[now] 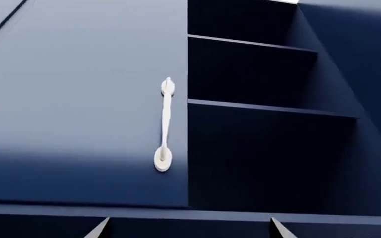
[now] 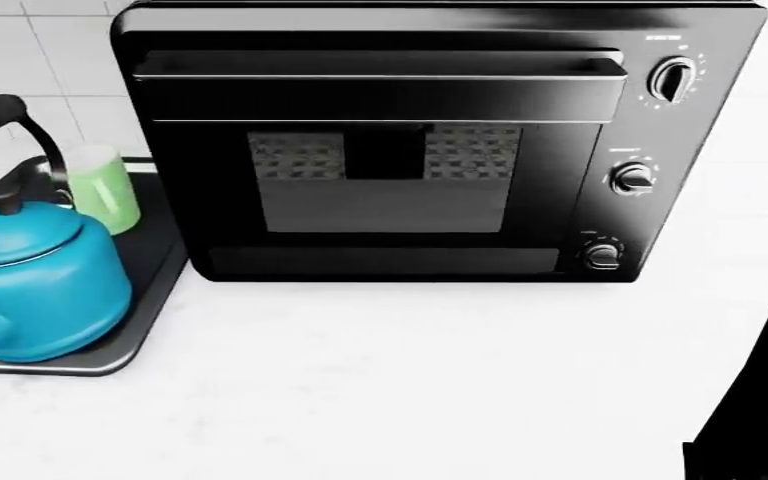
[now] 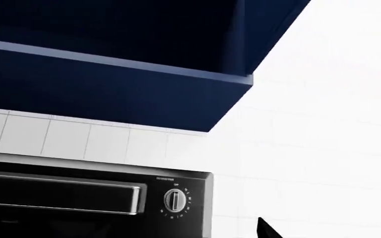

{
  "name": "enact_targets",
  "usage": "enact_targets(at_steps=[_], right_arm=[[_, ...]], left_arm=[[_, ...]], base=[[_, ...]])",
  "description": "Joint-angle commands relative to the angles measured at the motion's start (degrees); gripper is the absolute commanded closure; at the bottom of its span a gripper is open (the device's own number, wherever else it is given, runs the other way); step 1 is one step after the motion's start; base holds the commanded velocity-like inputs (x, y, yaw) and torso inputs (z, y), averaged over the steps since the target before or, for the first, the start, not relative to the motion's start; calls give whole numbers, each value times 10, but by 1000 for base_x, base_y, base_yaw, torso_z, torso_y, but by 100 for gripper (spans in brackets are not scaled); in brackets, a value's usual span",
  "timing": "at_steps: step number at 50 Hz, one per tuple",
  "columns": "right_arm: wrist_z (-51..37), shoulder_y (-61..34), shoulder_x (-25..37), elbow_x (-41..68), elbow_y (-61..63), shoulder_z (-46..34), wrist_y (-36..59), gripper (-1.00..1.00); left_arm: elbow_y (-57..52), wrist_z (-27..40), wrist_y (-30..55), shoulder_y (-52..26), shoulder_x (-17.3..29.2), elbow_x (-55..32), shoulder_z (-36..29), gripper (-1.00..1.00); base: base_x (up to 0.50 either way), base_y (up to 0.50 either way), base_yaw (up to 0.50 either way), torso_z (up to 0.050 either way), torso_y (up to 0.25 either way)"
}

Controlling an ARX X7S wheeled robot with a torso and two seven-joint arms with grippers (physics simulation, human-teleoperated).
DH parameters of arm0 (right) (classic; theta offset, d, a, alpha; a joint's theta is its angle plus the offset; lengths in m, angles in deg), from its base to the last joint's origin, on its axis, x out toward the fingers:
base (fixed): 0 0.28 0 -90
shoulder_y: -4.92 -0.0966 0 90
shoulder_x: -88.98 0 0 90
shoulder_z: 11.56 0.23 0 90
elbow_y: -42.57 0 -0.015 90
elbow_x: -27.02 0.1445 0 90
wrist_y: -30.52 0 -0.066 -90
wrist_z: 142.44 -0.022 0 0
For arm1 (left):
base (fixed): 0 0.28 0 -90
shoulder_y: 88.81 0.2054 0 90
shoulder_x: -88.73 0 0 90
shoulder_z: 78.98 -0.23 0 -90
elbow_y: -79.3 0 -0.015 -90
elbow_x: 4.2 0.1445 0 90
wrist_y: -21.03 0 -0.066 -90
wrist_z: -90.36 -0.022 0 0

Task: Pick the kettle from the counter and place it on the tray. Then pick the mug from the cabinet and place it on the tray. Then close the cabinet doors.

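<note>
The blue kettle point(image 2: 31, 285) stands on the dark tray point(image 2: 157, 270) at the counter's left. The pale green mug point(image 2: 107, 188) stands on the same tray just behind it. In the left wrist view the navy cabinet has one door point(image 1: 78, 109) shut, with a white handle point(image 1: 165, 124). The half beside it point(image 1: 257, 124) is open and shows bare shelves. My left gripper point(image 1: 189, 233) is open in front of the cabinet, holding nothing. My right gripper point(image 3: 190, 234) shows only one fingertip point(image 3: 265, 229), set far off centre, with nothing in it.
A black countertop oven point(image 2: 398, 150) with knobs stands on the white counter point(image 2: 398, 390) right of the tray. A black part of my right arm point(image 2: 764, 410) rises at the lower right. Under the cabinet's underside point(image 3: 111, 89) runs a white tiled wall point(image 3: 97, 141).
</note>
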Motion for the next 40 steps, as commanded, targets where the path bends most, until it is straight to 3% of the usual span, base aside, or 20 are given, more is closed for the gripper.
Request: enact_targets(at_steps=[1, 15, 19, 21, 23, 26, 27, 30, 33, 37, 40], right_arm=[[-2, 0, 0, 0, 0, 0, 1, -100], [-2, -4, 0, 5, 0, 6, 6, -100], [-7, -18, 0, 30, 0, 20, 30, -100], [-6, -33, 0, 65, 0, 36, 45, -100], [1, -68, 0, 142, 0, 71, 73, -100], [27, -158, 0, 327, 0, 161, 156, -100], [44, -211, 0, 413, 0, 214, 212, -100], [62, -408, 0, 671, 0, 413, 425, -100], [14, -506, 0, 929, 0, 514, 537, -100], [-5, -560, 0, 1013, -6, 574, 577, -100], [35, -597, 0, 1031, -39, 619, 622, -100]], left_arm=[[0, 4, -6, 1, 0, 11, -12, -100], [0, 3, -8, -29, -3, 14, -50, -100], [0, 8, -1, -85, -14, 12, -104, -100], [0, 14, 4, -141, -23, 14, -162, -100], [0, 27, 7, -225, -33, 12, -242, -100], [0, 83, -2, -451, -81, 29, -472, -100], [0, 96, -4, -476, -90, 41, -515, -100], [0, 104, -7, -476, -96, 49, -525, -100], [0, 109, -10, -476, -98, 56, -532, -100], [0, 114, -14, -476, -101, 63, -541, -100], [0, 115, -16, -476, -100, 65, -543, -100]], base=[[1, -500, 0, 0, 0], [1, -500, 0, 0, 0], [0, -125, 0, 0, 0], [0, 0, 0, 0, 0], [0, 0, 0, 0, 0], [0, 0, 0, 0, 0], [0, 0, 0, 0, 0], [0, 0, 0, 0, 0], [0, 0, 0, 0, 0], [0, 0, 0, 0, 0], [0, 0, 0, 0, 0]])
